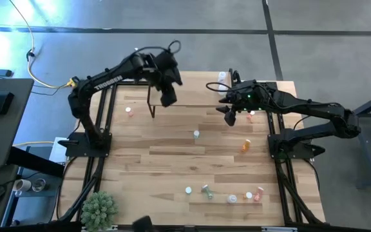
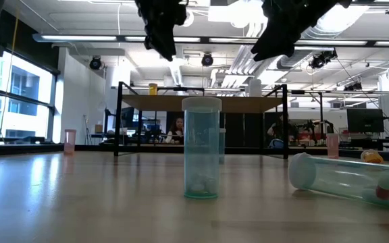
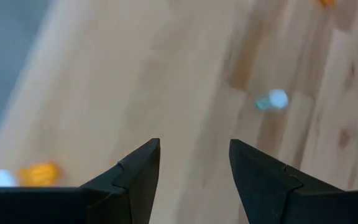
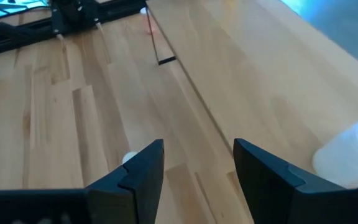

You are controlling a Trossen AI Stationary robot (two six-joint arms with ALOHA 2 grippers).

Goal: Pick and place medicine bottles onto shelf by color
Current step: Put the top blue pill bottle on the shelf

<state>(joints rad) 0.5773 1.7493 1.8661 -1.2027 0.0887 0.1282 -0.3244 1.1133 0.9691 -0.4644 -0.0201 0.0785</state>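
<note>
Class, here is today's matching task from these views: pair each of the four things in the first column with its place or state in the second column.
Column one:
1. green plant
2. middle bottle in the low view
3. capped bottle beside it
4. left gripper

Column two:
A. lying on its side
B. open, holding nothing
C. at a table corner on the left arm's side
D. standing upright

Pairs: 1-C, 2-D, 3-A, 4-B
</note>
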